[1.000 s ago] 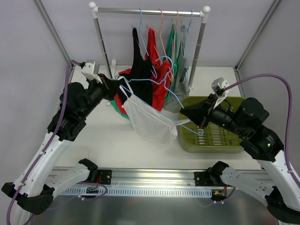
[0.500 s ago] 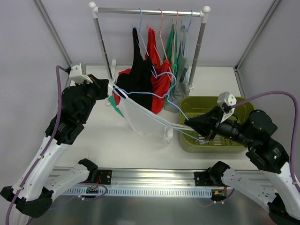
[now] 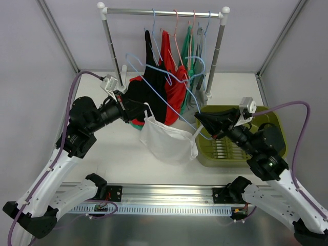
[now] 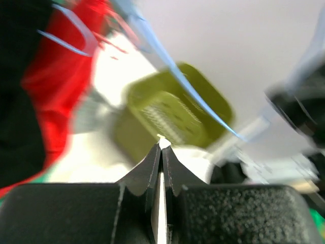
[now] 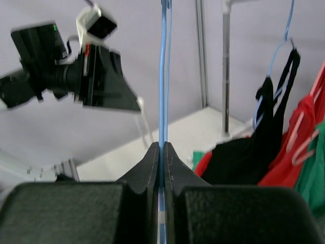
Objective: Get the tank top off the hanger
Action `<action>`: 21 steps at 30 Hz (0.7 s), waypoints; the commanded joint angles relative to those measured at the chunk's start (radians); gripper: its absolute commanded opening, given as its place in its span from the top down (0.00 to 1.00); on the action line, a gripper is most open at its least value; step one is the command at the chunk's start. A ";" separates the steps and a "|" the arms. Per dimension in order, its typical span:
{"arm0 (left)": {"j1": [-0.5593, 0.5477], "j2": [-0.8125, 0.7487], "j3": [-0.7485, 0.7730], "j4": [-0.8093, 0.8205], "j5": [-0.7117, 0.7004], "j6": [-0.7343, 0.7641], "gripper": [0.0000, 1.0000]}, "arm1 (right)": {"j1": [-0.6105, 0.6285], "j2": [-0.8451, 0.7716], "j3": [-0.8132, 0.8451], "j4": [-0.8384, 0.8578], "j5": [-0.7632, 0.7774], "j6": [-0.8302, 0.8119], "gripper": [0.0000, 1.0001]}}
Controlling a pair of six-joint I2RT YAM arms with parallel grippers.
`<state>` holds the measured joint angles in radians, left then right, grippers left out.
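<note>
Hanging between the two arms above the table [image 3: 115, 154], the white tank top [image 3: 168, 143] is in the middle, just left of the green basket [image 3: 225, 158]. The left gripper [image 4: 162, 145] is closed tight on its strap. The right gripper [image 5: 163, 147] is closed on the wire of the blue hanger [image 5: 163, 76]. Behind them, a black garment [image 3: 154, 87] and a red garment [image 3: 177, 89] hang on the rack [image 3: 164, 11].

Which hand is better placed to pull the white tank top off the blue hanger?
Left, probably: the left hand is shut on the white tank top and can draw it away, while the right hand pinches the blue hanger.
</note>
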<state>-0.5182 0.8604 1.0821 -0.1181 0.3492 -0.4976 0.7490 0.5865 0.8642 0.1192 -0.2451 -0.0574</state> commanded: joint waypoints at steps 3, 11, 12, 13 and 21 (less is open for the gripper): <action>-0.035 -0.040 -0.108 0.241 0.344 -0.140 1.00 | 0.007 0.168 -0.057 0.816 0.049 0.139 1.00; -0.057 -0.064 -0.306 0.253 0.303 -0.131 1.00 | 0.039 0.533 0.051 1.379 -0.020 0.188 1.00; -0.057 -0.064 -0.320 0.253 0.295 -0.127 1.00 | 0.053 0.552 0.068 1.383 -0.026 0.171 1.00; -0.057 -0.066 -0.336 0.253 0.284 -0.125 1.00 | 0.058 0.567 0.100 1.381 -0.036 0.150 1.00; -0.059 -0.029 -0.461 0.136 0.106 -0.064 1.00 | 0.085 0.631 0.160 1.326 -0.017 -0.110 1.00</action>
<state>-0.5644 0.8211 0.6559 0.0341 0.5129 -0.6014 0.8242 1.2243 0.9661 1.1999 -0.2810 -0.0277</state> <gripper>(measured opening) 0.010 0.032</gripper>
